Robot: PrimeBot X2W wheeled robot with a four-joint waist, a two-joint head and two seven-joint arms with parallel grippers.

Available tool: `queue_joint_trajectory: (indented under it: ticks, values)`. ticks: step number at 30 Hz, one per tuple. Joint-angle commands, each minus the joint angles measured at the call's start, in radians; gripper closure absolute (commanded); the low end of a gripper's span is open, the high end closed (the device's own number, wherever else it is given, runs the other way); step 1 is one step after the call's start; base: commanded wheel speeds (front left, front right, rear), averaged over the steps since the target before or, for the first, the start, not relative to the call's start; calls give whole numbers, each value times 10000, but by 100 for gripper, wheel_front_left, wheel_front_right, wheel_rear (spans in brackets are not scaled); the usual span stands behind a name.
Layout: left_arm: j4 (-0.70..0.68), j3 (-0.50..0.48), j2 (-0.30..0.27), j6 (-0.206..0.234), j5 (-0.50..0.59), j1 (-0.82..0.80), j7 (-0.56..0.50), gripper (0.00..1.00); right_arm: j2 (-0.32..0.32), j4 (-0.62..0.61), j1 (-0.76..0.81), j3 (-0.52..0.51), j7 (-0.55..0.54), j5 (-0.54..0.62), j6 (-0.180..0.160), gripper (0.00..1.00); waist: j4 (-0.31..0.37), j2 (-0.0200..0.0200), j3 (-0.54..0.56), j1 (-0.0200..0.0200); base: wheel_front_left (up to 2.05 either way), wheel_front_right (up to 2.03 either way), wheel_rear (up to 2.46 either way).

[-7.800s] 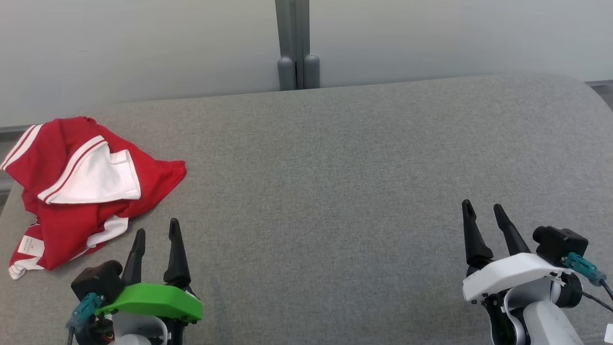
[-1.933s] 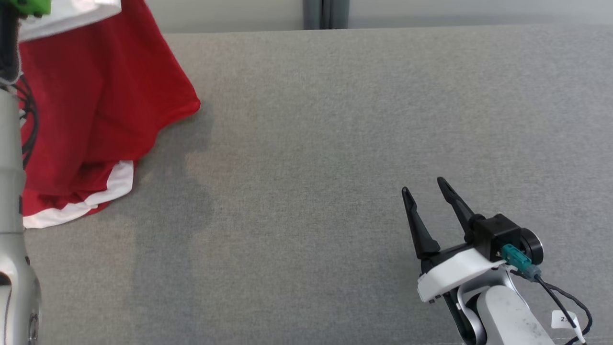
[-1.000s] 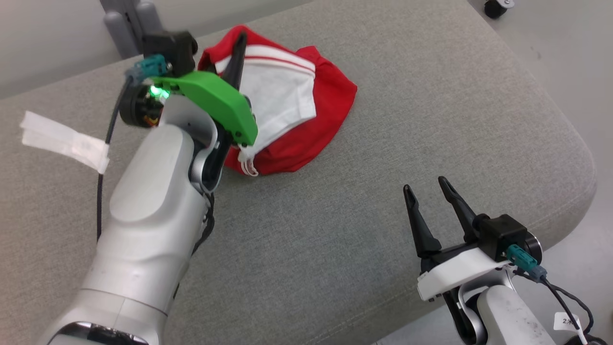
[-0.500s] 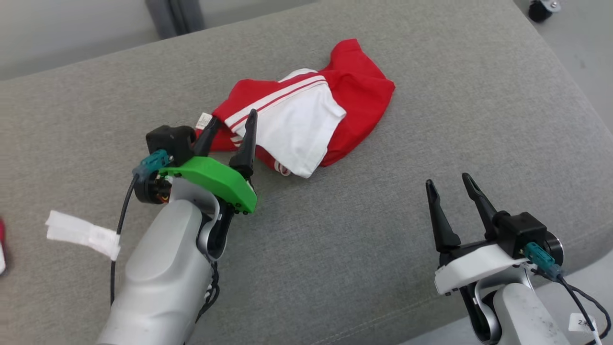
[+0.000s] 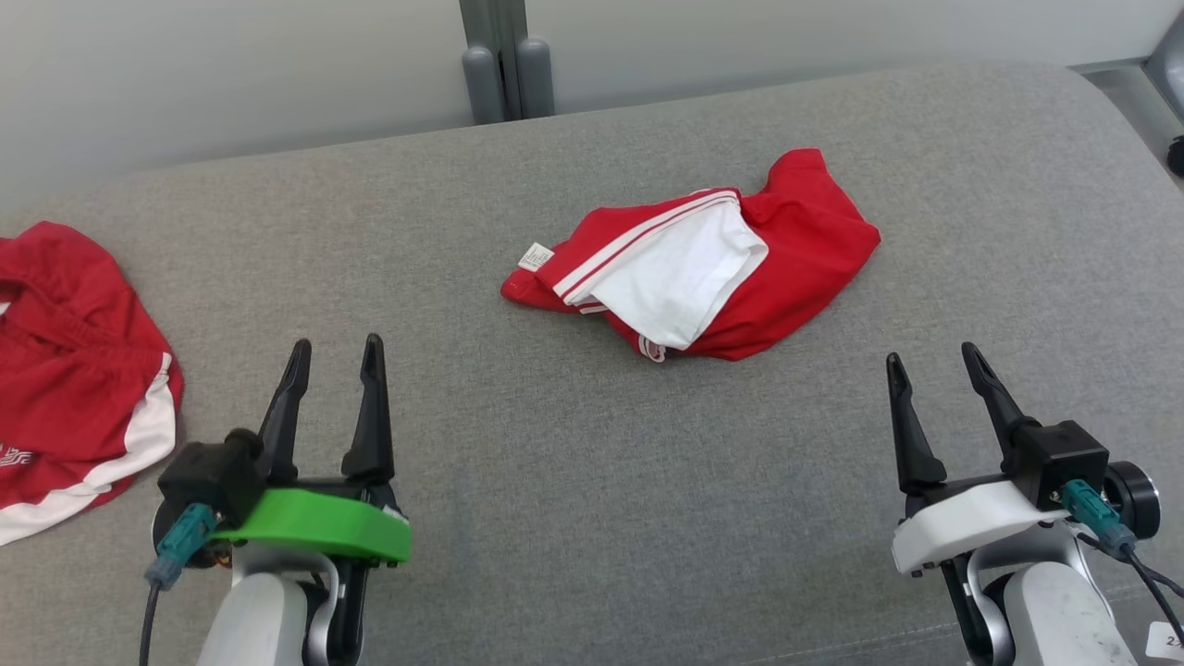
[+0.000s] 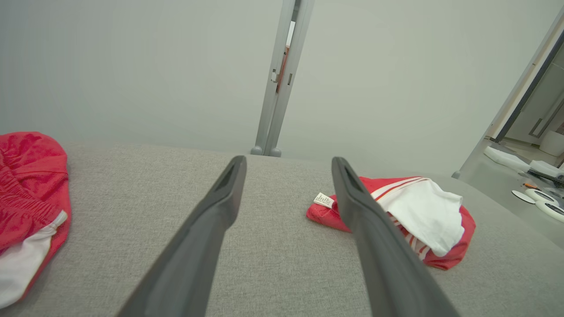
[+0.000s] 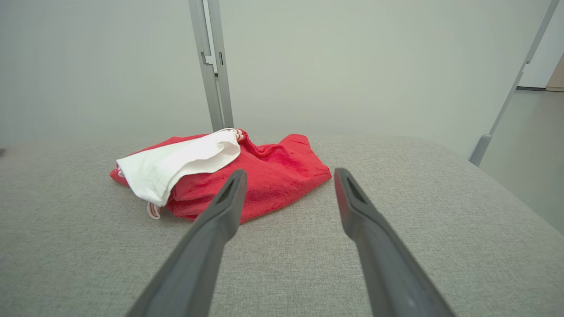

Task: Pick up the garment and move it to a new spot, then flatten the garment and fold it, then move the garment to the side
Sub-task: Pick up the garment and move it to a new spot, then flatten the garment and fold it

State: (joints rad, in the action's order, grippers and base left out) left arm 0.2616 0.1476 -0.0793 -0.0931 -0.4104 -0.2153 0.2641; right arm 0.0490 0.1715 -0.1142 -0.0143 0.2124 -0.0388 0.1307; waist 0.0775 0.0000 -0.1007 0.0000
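The garment (image 5: 703, 268), red with a white panel and white stripes, lies crumpled in the middle of the grey padded table (image 5: 573, 481). It also lies right of centre in the left wrist view (image 6: 423, 220) and left of centre in the right wrist view (image 7: 229, 176). My left gripper (image 5: 335, 356) rests at the lower left, open and empty, well short of the garment. My right gripper (image 5: 930, 363) stands open and empty at the lower right, below the garment's right end. Nothing sits between either pair of fingers (image 6: 211, 229) (image 7: 370, 229).
A second red and white garment (image 5: 74, 379) lies at the table's left edge, also at the far left of the left wrist view (image 6: 26, 193). A grey post (image 5: 504, 65) stands behind the table against the pale wall. Floor shows past the table's right end (image 7: 520, 176).
My left gripper has drawn back from the garment to the lower left, still open. The head view has swung, so the garment now sits a little right of centre. The right gripper keeps its open pose.
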Motion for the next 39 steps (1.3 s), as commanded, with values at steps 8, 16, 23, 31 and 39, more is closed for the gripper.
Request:
queue_joint_trajectory:
  ticks: [8, 16, 23, 31, 39]
  values:
    - [80, -666, 97, -244, 712, 1230, 4, 0, 24, 245, 233, -158, 51, 226, 1, 0, -339, 0, 669, 0, 0, 0, 0]
    - [114, -1094, 152, -337, 947, 1645, 5, 0, 24, 407, 396, -140, 23, 160, 1, 0, -387, 0, 852, 0, 0, 0, 0]
    - [77, -1223, 208, -379, 999, 1673, 5, 0, 24, 380, 437, -16, -82, 90, 1, 0, -449, 0, 844, 0, 0, 0, 0]
    - [27, -1239, 255, -374, 1035, 1566, 5, 0, 14, 143, -556, 640, -954, 491, 1, 0, -666, 0, 444, 0, 0, 0, 0]
    - [-102, -890, 281, -375, 638, 1016, 6, 0, 27, 1721, -3169, 2392, -3250, 964, 0, 0, -1634, 0, -242, 0, 0, 0, 0]
